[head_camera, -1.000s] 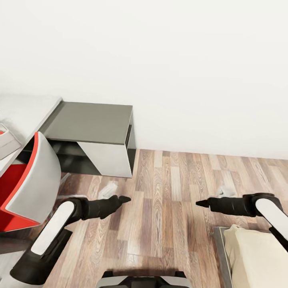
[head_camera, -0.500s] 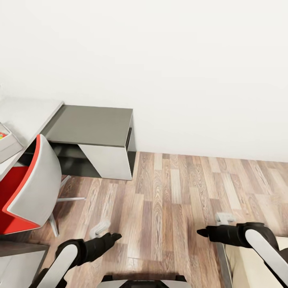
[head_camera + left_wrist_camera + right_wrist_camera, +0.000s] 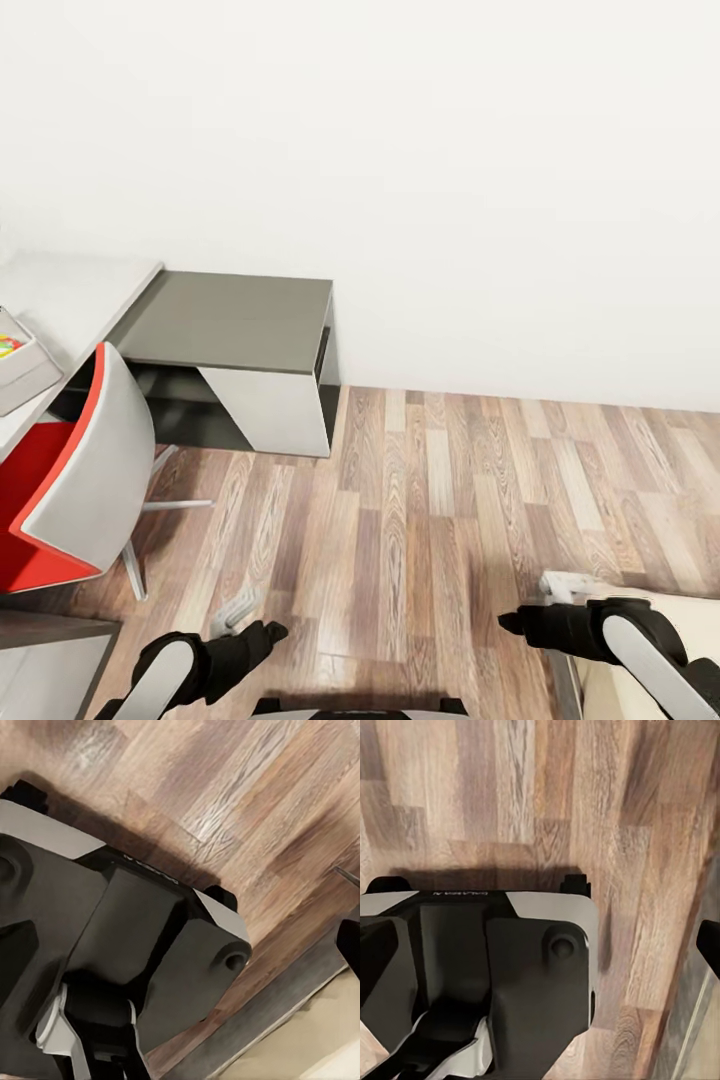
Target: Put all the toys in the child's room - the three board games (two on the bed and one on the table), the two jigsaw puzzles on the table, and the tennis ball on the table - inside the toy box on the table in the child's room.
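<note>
One white wall [image 3: 450,150], wood-plank floor [image 3: 420,500] (bare), grey desk [image 3: 235,320]

**Surfaces in view: floor, two worktops, bed corner**

Landmark: lower dark grey worktop [image 3: 235,320], against the white wall.
- Pale worktop [image 3: 70,290] abuts the landmark on the side away from the bed and sits higher. A light grey toy box [image 3: 22,365] lies on it near its front edge, cut off by the frame; something colourful sits inside, too small to identify.
- Wood-plank floor [image 3: 440,500] runs from the landmark's base toward the camera. A red-and-grey chair [image 3: 70,480] stands on it, just in front of the landmark.
- Bed [image 3: 650,600]: only a corner shows, well apart from the landmark, across the floor.
</note>
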Controlling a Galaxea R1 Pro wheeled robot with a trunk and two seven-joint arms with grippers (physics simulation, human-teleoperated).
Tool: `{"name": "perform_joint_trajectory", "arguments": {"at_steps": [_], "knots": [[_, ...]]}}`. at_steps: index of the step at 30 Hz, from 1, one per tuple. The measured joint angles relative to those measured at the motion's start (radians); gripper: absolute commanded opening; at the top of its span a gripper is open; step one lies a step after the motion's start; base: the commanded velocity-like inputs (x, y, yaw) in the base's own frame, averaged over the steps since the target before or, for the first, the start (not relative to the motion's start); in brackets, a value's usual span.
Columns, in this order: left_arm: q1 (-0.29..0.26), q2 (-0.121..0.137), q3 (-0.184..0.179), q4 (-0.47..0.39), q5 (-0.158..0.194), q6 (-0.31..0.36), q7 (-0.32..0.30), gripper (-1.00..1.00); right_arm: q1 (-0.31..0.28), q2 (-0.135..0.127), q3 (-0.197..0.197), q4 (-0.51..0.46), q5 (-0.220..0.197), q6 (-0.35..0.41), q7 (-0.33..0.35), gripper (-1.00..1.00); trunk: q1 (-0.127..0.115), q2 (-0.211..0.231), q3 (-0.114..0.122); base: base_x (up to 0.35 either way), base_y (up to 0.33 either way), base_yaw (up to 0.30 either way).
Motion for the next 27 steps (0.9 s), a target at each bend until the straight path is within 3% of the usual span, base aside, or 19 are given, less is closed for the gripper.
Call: {"name": "perform_joint_trajectory", "arguments": {"at_steps": [5, 11, 15, 20, 27], "knots": [[0.000, 0.003, 0.001, 0.012, 0.001, -0.006, -0.001, 1.00, 0.001, 0.004, 0.074, 0.012, 0.012, -0.041, 0.000, 1.00, 0.000, 0.000, 0.008, -0.157, 0.000, 0.000], [0.000, 0.005, 0.001, 0.016, 0.000, -0.008, 0.000, 1.00, 0.001, 0.025, 0.104, 0.031, 0.024, -0.052, 0.000, 1.00, 0.001, 0.000, 0.018, -0.270, 0.000, 0.000], [-0.003, 0.005, 0.001, 0.028, 0.000, -0.008, 0.001, 1.00, -0.002, 0.049, 0.109, 0.075, 0.028, -0.053, 0.000, 1.00, 0.001, 0.000, 0.024, -0.312, 0.000, 0.000], [-0.018, 0.005, 0.000, 0.104, -0.012, -0.008, 0.001, 1.00, -0.007, 0.111, 0.110, 0.172, 0.030, -0.056, 0.000, 1.00, 0.001, 0.000, 0.032, -0.322, 0.000, 0.000], [-0.049, -0.002, -0.001, 0.207, -0.058, -0.009, -0.013, 1.00, -0.010, 0.144, 0.109, 0.259, 0.033, -0.059, 0.000, 1.00, 0.001, 0.000, 0.044, -0.326, 0.000, 0.000]]}}
